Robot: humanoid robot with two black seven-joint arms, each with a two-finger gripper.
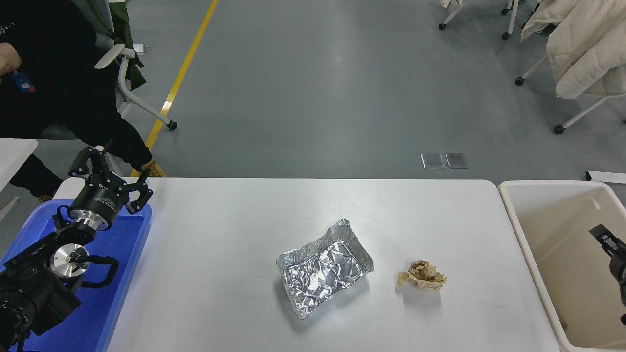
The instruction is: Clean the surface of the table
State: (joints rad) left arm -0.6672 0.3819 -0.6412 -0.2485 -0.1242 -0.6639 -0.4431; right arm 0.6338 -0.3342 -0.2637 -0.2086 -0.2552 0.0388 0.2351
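A: Foil is seen near the middle of the table surface, as a crumpled tray of aluminium foil, lying open side up and skewed to the table's edges.

B: And to its right?

A: A crumpled brown paper wad is found just beside the foil tray, apart from it, on the bare white top. The table surface itself is spread across the lower half of the head view, between a blue tray at the left and a beige bin at the right.

B: How is the left end effector placed?

A: It is held above the far end of the blue tray, at the table's far left corner, with its fingers spread apart and nothing between them.

B: The right end effector?

A: Only a small part is shown at the picture's right edge, over the inside of the beige bin. Whether its fingers are spread or pressed together cannot be told from this view, and nothing is seen in it.

B: Anything beyond the table?

A: A person in dark clothing is seated at the far left corner, beside a white chair. A pale coat is draped over another chair at the upper right, and a yellow line is painted on the grey floor.
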